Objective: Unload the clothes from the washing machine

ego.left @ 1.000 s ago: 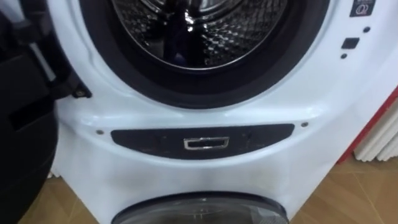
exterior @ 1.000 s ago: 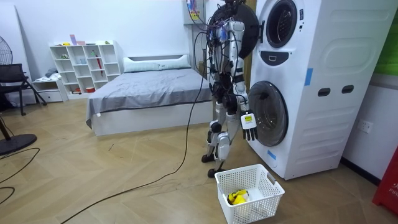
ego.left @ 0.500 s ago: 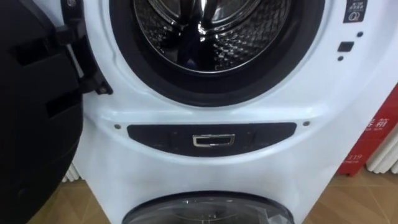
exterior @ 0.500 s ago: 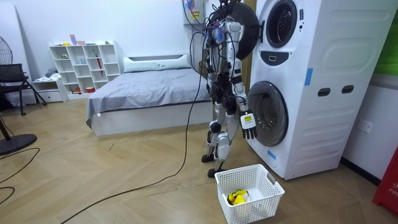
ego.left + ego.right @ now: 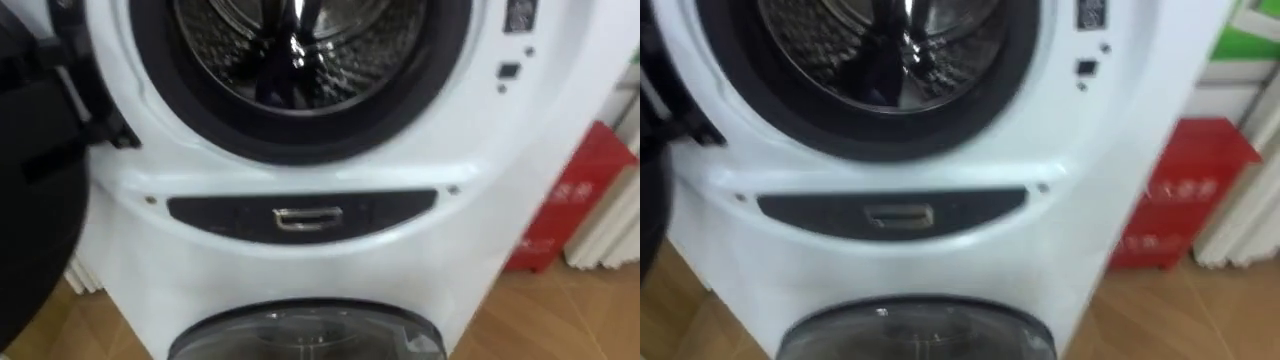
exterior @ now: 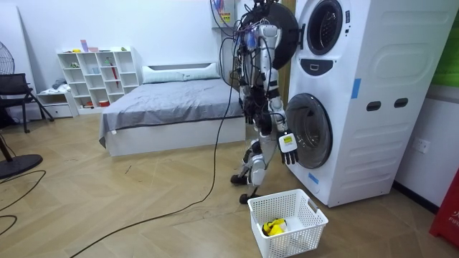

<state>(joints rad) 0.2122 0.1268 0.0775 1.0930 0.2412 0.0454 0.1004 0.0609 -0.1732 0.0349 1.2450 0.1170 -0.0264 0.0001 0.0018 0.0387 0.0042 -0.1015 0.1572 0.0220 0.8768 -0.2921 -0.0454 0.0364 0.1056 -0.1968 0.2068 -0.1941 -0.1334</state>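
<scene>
Stack of two white front-loading machines, the washing machine (image 6: 373,93), took up the right side of the room view. A grey-covered bed (image 6: 172,104) lay at centre left, and a white cube shelf (image 6: 97,79) stood against the wall at far left.

The robot stood upright directly before the stack, facing it, just left of the lower door in the room view.

In the eye views the upper door (image 5: 30,180) hung open at the left edge, a dark mass on its hinge. The upper drum (image 5: 300,50) filled the top centre and was open, its ribbed metal wall visible. A dark shape lay inside it, but whether it was cloth or reflection could not be told. Below the drum ran a dark control strip (image 5: 300,213). The lower door (image 5: 300,335) was shut, at bottom centre.

A white laundry basket (image 6: 301,233) sat on the wood floor at lower centre of the room view, near the robot's feet and apart from the stack. A red box (image 5: 565,200) stood on the floor at the right edge, beside the stack.

The right hand (image 6: 288,144), judged by the body, hung at the robot's side just before the lower door, fingers relaxed and holding nothing.

One yellow garment (image 6: 275,227) lay in the basket.
</scene>
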